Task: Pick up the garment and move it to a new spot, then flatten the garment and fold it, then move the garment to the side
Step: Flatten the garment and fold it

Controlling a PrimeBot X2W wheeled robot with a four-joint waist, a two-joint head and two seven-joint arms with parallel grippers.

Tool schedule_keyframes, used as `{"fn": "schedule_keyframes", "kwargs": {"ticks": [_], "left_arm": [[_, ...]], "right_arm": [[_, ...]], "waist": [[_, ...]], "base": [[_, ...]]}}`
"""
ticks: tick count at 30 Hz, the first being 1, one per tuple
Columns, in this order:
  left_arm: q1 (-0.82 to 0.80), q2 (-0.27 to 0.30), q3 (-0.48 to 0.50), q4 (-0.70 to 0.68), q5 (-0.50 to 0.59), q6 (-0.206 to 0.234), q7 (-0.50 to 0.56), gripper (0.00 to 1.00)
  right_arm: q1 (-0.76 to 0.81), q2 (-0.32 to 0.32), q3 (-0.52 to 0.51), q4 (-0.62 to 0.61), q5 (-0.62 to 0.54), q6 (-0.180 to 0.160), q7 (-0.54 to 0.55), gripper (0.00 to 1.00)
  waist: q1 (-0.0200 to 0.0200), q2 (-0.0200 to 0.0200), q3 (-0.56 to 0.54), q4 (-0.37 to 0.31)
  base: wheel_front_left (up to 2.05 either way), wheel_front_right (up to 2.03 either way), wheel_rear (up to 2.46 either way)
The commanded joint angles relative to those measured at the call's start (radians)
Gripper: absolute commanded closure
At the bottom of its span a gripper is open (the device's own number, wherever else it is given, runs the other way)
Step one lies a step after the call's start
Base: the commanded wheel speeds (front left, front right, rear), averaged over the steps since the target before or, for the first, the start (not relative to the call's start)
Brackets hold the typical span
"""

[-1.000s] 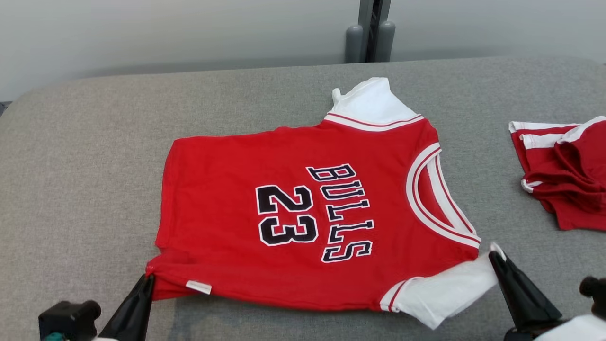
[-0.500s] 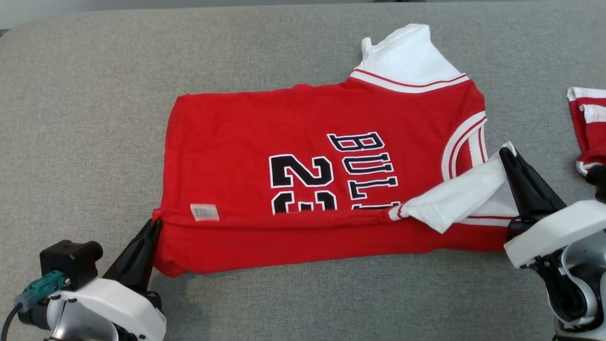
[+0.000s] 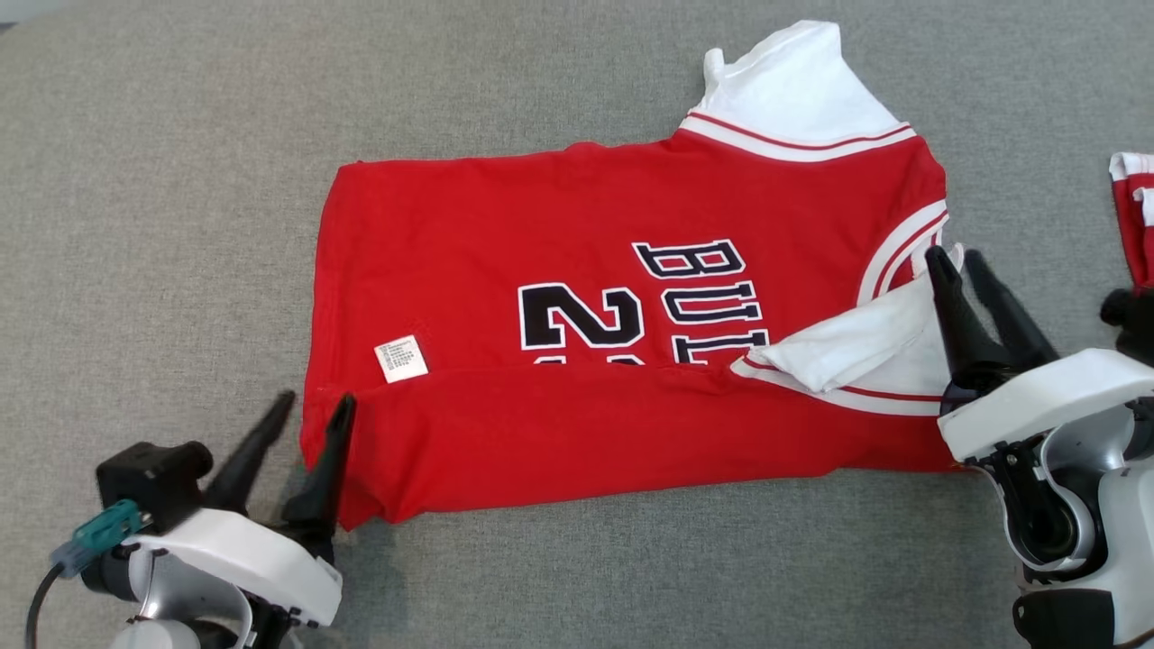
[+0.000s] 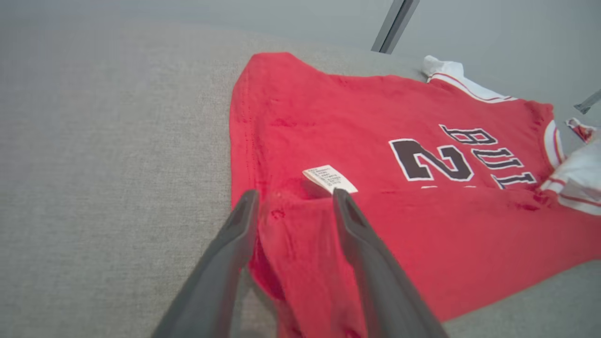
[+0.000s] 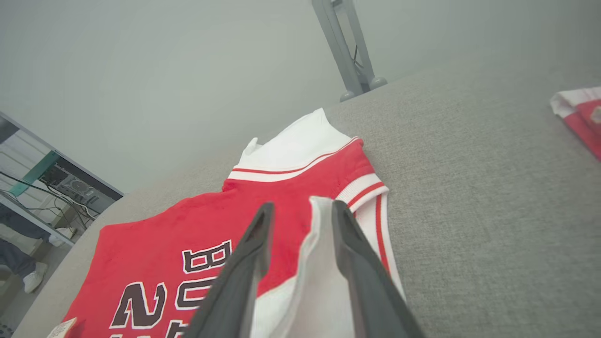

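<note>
The garment is a red jersey with white sleeves and black lettering, lying flat on the grey table. Its near long edge is folded up over the body, covering the lower half of the number. My left gripper is open at the folded near-left corner, which stands loose between the fingers in the left wrist view. My right gripper is open at the white sleeve, which is laid over the collar end. In the right wrist view the sleeve's edge lies between the spread fingers.
A second red and white garment lies at the table's right edge. A grey post stands behind the table's far edge. A person's foot shows beyond the table's left end. Bare grey table surrounds the jersey.
Both grippers carried the near edge and the sleeve up over the jersey, then opened and let go. The head camera has tilted down.
</note>
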Motion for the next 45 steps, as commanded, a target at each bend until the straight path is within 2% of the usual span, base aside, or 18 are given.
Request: {"fn": "schedule_keyframes", "kwargs": {"ticks": [1,7,11,17,20,27,36,45], "left_arm": [[-0.023,-0.010,0.011,0.000,0.002,0.005,-0.035,0.00],[-0.034,-0.058,0.039,-0.014,0.039,0.037,-0.187,0.00],[-0.051,-0.079,0.059,0.001,0.087,0.065,-0.307,0.00],[-0.055,-0.078,0.078,0.042,0.164,0.080,-0.371,0.00],[-0.035,-0.072,0.083,0.068,0.185,0.069,-0.377,0.00],[-0.010,-0.050,0.082,0.122,0.207,0.038,-0.379,0.00],[-0.039,-0.043,0.061,0.171,0.218,0.024,-0.378,0.00],[-0.088,-0.064,0.009,0.343,0.190,-0.048,-0.376,0.00]], "right_arm": [[0.015,-0.002,-0.002,-0.006,0.001,0.000,-0.030,0.00],[0.063,-0.012,-0.006,-0.043,-0.050,0.000,-0.149,0.00],[0.111,-0.032,-0.025,-0.071,-0.151,0.000,-0.254,0.00],[0.193,-0.047,-0.039,-0.074,-0.303,0.000,-0.346,0.00],[0.231,-0.039,-0.037,-0.069,-0.343,0.000,-0.358,0.00],[0.255,-0.025,-0.023,-0.043,-0.356,0.000,-0.366,0.00],[0.242,-0.021,-0.019,-0.014,-0.358,0.000,-0.360,0.00],[0.232,-0.022,0.000,0.115,-0.369,0.000,-0.356,0.00]], "waist": [[0.0000,0.0000,-0.012,-0.002],[0.0000,0.0000,-0.045,-0.005],[0.0000,0.0000,-0.074,-0.009],[0.0000,0.0000,-0.123,-0.027],[0.0000,0.0000,-0.144,-0.037],[0.0000,0.0000,-0.162,-0.047],[0.0000,0.0000,-0.155,-0.031],[0.0000,0.0000,-0.106,-0.016]], "base": [[0.00,0.00,0.00],[0.00,0.00,0.00],[0.00,0.00,0.00],[0.00,0.00,0.00],[0.00,0.00,0.00],[0.00,0.00,0.00],[0.00,0.00,0.00],[0.00,0.00,0.00]]}}
